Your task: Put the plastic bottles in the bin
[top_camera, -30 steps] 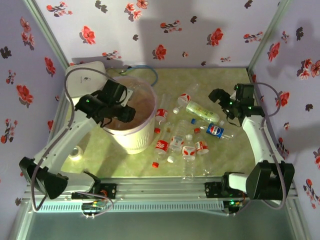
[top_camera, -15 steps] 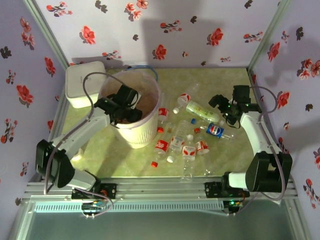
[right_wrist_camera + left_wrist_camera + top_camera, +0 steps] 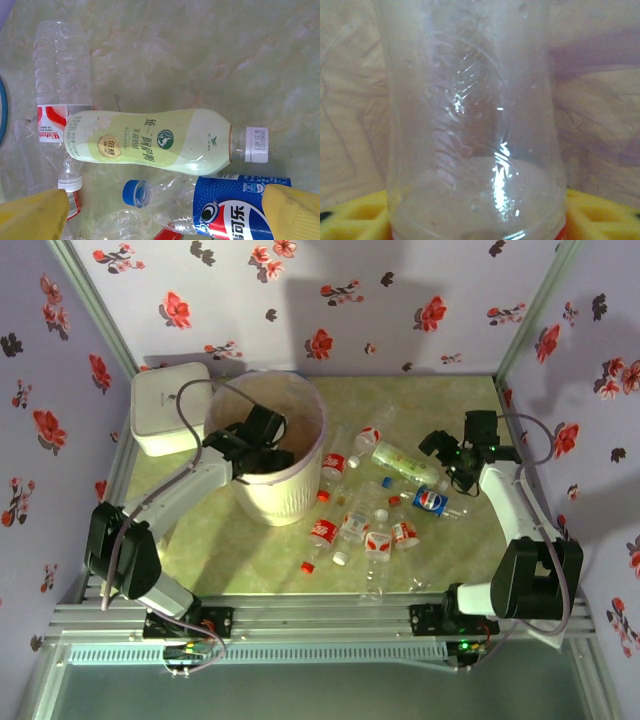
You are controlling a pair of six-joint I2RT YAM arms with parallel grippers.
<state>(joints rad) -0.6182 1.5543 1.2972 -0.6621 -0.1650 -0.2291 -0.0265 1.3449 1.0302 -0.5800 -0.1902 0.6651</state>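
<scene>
1. Left arm has swung in from the near side. The left gripper [image 3: 250,452] now sits lower, inside the mouth of the bin [image 3: 300,490], where a second ago it hung above the rim.
2. The bin seems to have shifted slightly toward the far wall, and stands beside the white square box [image 3: 170,405].
3. Left wrist view: a clear bottle [image 3: 475,125] stands upright between the yellow finger pads [image 3: 350,220], with the crumpled liner bag [image 3: 600,125] behind it. So this bottle is inside the bin, and the release looks due or under way.
4. Cannot tell whether the left fingers pinch that bottle or have let go; the contact lies below the frame edge.
5. Right arm has barely moved. The right gripper [image 3: 162,212] is spread wide and empty, poised over the green-label bottle [image 3: 150,142], with the blue Pepsi bottle [image 3: 235,205] just beside it. Likely the next pick.
6. Most of the job remains: the other bottles lie loose on the table [image 3: 230,560], right of the bin.
7. Hidden: the bin's floor and anything already in it, blocked by the left arm. The held bottle's cap and label are cut off.
8. Clear crushed bottles in the pile overlap, so a count is uncertain.
</scene>
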